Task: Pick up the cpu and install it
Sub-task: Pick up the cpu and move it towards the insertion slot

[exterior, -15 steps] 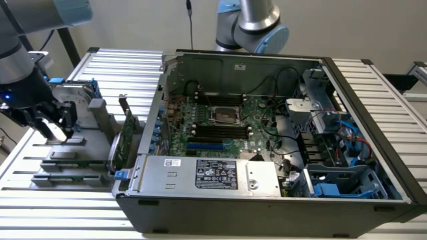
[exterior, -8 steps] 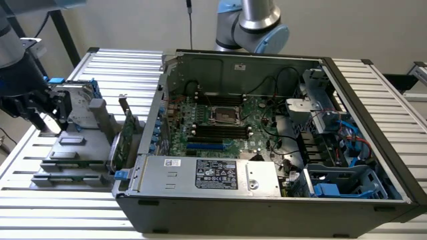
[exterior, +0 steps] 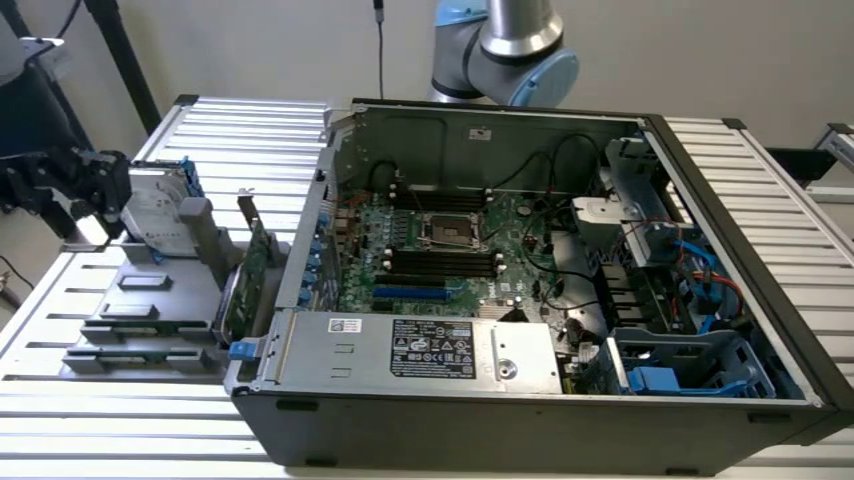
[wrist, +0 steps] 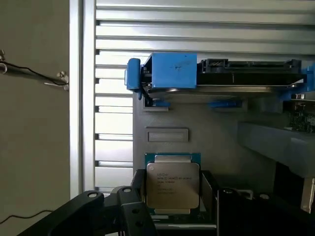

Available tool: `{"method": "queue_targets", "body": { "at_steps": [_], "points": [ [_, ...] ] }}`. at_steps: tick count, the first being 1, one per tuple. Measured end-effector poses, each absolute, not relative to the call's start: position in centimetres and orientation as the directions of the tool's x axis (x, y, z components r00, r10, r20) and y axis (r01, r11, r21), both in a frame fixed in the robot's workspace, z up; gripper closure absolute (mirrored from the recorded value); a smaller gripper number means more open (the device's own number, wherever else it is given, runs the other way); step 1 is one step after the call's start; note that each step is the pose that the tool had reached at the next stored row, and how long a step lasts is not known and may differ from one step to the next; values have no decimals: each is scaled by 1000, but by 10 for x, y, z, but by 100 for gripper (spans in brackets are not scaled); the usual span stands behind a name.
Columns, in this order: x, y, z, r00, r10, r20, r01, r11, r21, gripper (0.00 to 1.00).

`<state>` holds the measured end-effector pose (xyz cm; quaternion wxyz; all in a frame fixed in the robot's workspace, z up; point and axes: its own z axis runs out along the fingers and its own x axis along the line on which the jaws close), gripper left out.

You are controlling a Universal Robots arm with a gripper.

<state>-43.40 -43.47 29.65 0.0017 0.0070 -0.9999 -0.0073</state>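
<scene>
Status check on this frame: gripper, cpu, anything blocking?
Gripper at the parts tray, exterior view's left of the case. Cpu flat on that tray, close before the wrist camera. Hard drive in blue brackets beside it, apart; nothing on the cpu.

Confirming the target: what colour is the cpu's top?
The cpu is dull silver-grey on top; wrist view best.

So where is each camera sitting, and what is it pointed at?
Exterior view: off the arm, up high, looking down into the open computer case; the arm rises behind it, the gripper hangs at the exterior view's left.
Wrist view: on the wrist, looking at the cpu past the gripper's black frame.
Both show the grey parts stand.
</scene>
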Motion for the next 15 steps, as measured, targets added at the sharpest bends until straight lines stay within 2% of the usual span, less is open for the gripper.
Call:
{"method": "queue_targets", "body": {
  "at_steps": [15],
  "points": [
    [-407,-435,365,-1000,-17,10,-17,1000,15,45]
  ]
}}
